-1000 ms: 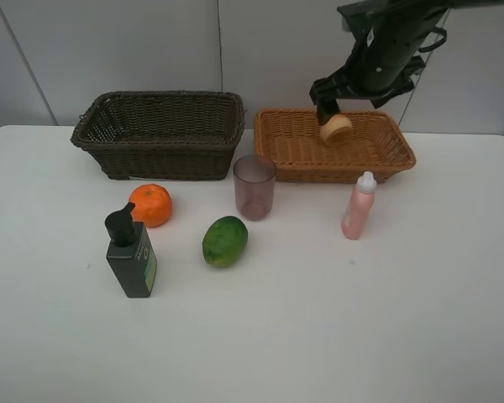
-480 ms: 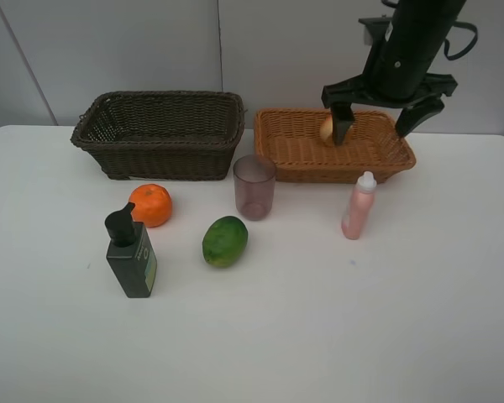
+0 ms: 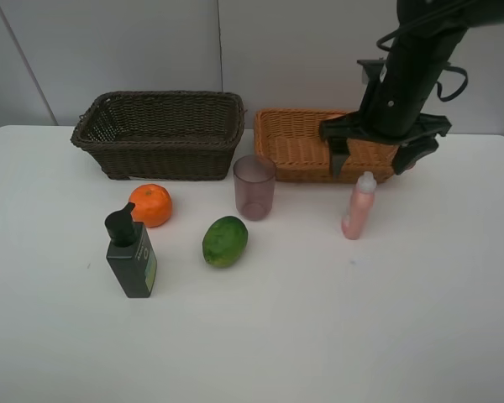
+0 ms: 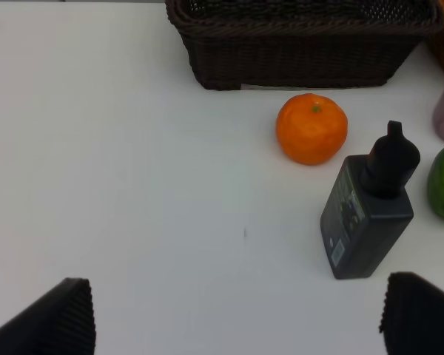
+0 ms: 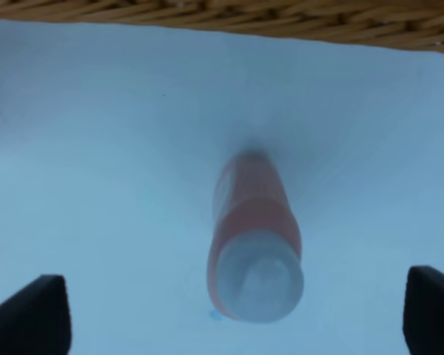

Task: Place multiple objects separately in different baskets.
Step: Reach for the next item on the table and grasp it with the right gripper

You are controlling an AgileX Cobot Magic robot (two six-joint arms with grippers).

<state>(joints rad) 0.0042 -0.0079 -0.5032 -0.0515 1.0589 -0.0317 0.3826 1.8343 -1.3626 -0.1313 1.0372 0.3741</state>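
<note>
Looking from the high camera first, we see that the right gripper (image 3: 372, 159) has left the tan basket (image 3: 290, 143), where a second ago it hung with open, empty jaws over the peach. It has come forward and down with the jaws spread wide and nothing in them. The pink bottle (image 3: 359, 207) stands upright just below it, close in front of the basket's wall. The peach is hidden behind the arm now, so we judge rather than see that it lies in that basket. Well off to the gripper's left, the cup (image 3: 254, 186), green fruit (image 3: 225, 241), tangerine (image 3: 150, 205) and pump bottle (image 3: 132, 254) wait on the table in front of the dark basket (image 3: 160, 134), none of them shifted. In the left wrist view the left gripper (image 4: 237, 322) hangs fully open over bare table. The tangerine (image 4: 311, 127) and pump bottle (image 4: 368, 218) lie ahead of it and toward one finger, with the dark basket (image 4: 303, 52) beyond them. In the right wrist view the bottle (image 5: 251, 222) sits centred between the widely parted fingertips, cap toward the camera and the wicker rim (image 5: 207, 18) just past it. We take this to mean one item is sorted and the bottle is next, needing only a straight descent and a closing of the jaws.
</note>
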